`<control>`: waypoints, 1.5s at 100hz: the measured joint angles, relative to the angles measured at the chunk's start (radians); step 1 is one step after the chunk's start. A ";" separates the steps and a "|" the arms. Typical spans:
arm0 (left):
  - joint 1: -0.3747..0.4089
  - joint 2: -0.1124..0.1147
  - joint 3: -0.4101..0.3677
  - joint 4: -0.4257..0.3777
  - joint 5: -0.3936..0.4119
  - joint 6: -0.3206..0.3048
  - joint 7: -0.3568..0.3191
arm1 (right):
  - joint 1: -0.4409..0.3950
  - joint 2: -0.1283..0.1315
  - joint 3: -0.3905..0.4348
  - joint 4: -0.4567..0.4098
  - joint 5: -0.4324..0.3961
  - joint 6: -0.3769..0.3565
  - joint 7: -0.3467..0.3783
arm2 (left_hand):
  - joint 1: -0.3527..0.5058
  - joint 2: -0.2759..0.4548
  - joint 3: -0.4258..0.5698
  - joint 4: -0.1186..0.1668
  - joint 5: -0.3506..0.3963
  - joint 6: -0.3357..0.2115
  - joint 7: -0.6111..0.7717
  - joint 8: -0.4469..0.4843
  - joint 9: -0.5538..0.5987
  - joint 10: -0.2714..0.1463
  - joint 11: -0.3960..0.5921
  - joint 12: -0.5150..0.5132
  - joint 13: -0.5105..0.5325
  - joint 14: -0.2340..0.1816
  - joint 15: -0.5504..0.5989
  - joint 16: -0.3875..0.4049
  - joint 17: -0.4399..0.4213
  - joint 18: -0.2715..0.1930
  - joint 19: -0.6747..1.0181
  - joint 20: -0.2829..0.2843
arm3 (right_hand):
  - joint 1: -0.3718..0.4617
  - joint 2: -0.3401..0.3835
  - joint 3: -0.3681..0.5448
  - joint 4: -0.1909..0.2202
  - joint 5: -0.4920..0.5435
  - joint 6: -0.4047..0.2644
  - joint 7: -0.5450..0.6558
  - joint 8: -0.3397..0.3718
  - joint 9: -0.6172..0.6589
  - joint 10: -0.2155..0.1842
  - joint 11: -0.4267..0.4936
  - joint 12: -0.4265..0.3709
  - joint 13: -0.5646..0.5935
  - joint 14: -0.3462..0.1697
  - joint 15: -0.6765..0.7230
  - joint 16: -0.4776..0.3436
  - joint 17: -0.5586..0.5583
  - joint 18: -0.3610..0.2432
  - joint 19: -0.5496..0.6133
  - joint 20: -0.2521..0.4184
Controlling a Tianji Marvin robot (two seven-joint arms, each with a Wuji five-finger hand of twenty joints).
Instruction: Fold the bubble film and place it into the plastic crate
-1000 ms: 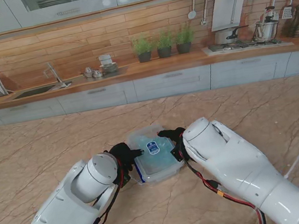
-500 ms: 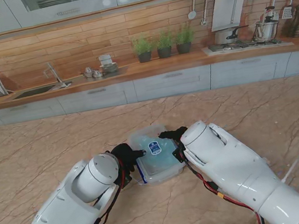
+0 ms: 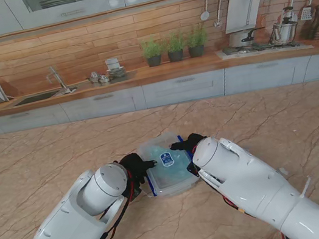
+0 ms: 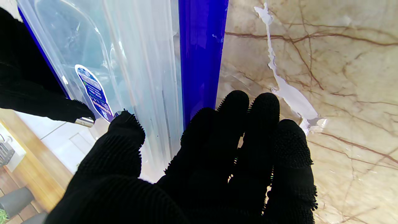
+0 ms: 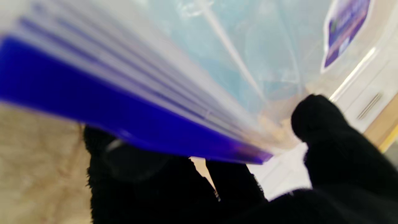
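Observation:
The clear plastic crate (image 3: 167, 170) sits on the marble table between my two hands, its lid on and a blue label (image 3: 166, 158) on top. Something pale blue, which looks like the bubble film (image 5: 199, 40), shows through the lid. My left hand (image 3: 135, 164) holds the crate's left side: its thumb (image 4: 124, 137) lies on the lid and its fingers (image 4: 236, 124) lie along the blue clip (image 4: 200, 46). My right hand (image 3: 190, 145) grips the right side, with the thumb (image 5: 320, 127) over the lid and the fingers (image 5: 130, 174) under the blue clip (image 5: 93, 102). That view is blurred.
The marble table (image 3: 283, 122) stretches wide on all sides of the crate. A torn white scrap (image 4: 286, 93) lies on it close to my left fingers. The kitchen counter with sink, potted plants (image 3: 174, 45) and stove stands far behind the table.
My right arm has swung left and my right hand has closed in on the crate's right edge, where a blue strip now shows. The left hand has stayed put.

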 measured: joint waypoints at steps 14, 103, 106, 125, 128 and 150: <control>-0.002 0.003 0.003 -0.002 -0.005 -0.003 -0.003 | 0.017 0.043 -0.062 -0.017 -0.118 -0.073 0.043 | 0.000 0.000 0.000 0.000 0.000 0.004 0.000 0.000 0.000 0.002 0.000 0.000 0.000 0.000 0.000 0.000 -0.001 0.000 0.000 0.000 | 0.000 0.023 0.008 0.000 0.047 0.060 0.013 0.017 0.043 -0.001 0.000 0.000 0.005 -0.004 0.008 0.005 0.000 -0.001 0.005 0.000; 0.039 -0.035 -0.001 -0.001 0.028 -0.046 0.113 | -0.018 0.053 -0.066 -0.014 -0.298 -0.161 -0.073 | -0.016 0.044 -0.001 0.011 -0.076 -0.005 -0.150 0.006 -0.120 0.021 -0.021 0.000 -0.104 0.019 -0.036 -0.008 -0.087 0.001 -0.024 -0.001 | 0.053 0.023 0.050 -0.017 0.098 0.001 0.186 -0.008 0.138 -0.049 0.078 0.002 0.037 -0.032 0.066 0.066 0.038 -0.010 0.047 -0.009; 0.040 -0.035 -0.001 -0.003 0.041 -0.045 0.118 | -0.018 0.050 -0.064 -0.010 -0.295 -0.158 -0.077 | -0.016 0.044 -0.008 0.010 -0.086 -0.032 -0.163 0.006 -0.123 0.009 -0.021 0.000 -0.105 0.020 -0.036 -0.008 -0.088 0.001 -0.024 -0.001 | 0.053 0.023 0.039 -0.017 0.103 -0.012 0.166 0.021 0.138 -0.049 0.078 0.002 0.037 -0.032 0.066 0.066 0.038 -0.010 0.047 -0.009; 0.063 -0.046 -0.033 -0.008 0.069 -0.045 0.174 | -0.023 0.035 -0.042 -0.005 -0.239 -0.125 -0.084 | -0.013 0.078 -0.087 0.031 -0.180 -0.137 -0.244 0.012 -0.201 0.002 -0.033 0.000 -0.164 0.026 -0.055 0.000 -0.137 -0.001 -0.050 -0.008 | 0.034 0.025 0.019 -0.017 0.097 -0.047 0.109 0.053 0.127 -0.049 0.079 0.003 0.037 -0.024 0.065 0.053 0.009 -0.008 0.048 -0.009; 0.068 -0.048 -0.040 -0.010 0.064 -0.045 0.182 | -0.026 0.033 -0.035 -0.009 -0.227 -0.118 -0.084 | -0.013 0.086 -0.096 0.031 -0.203 -0.140 -0.256 0.013 -0.233 0.002 -0.042 0.000 -0.181 0.027 -0.061 0.000 -0.151 -0.004 -0.056 -0.013 | 0.034 0.025 0.016 -0.017 0.095 -0.049 0.107 0.053 0.127 -0.049 0.080 0.003 0.037 -0.020 0.064 0.051 0.003 -0.007 0.048 -0.009; 0.112 -0.075 -0.068 -0.017 0.047 -0.026 0.318 | -0.053 0.032 -0.016 -0.034 -0.232 -0.105 -0.089 | -0.012 0.152 -0.159 0.032 -0.278 -0.072 -0.328 -0.020 -0.213 0.001 -0.067 -0.010 -0.171 0.037 -0.077 0.001 -0.145 0.002 -0.065 -0.017 | 0.034 0.046 -0.003 -0.015 0.092 -0.055 0.087 0.054 0.114 -0.049 0.080 0.003 0.037 -0.005 0.029 0.016 -0.033 0.003 0.048 -0.009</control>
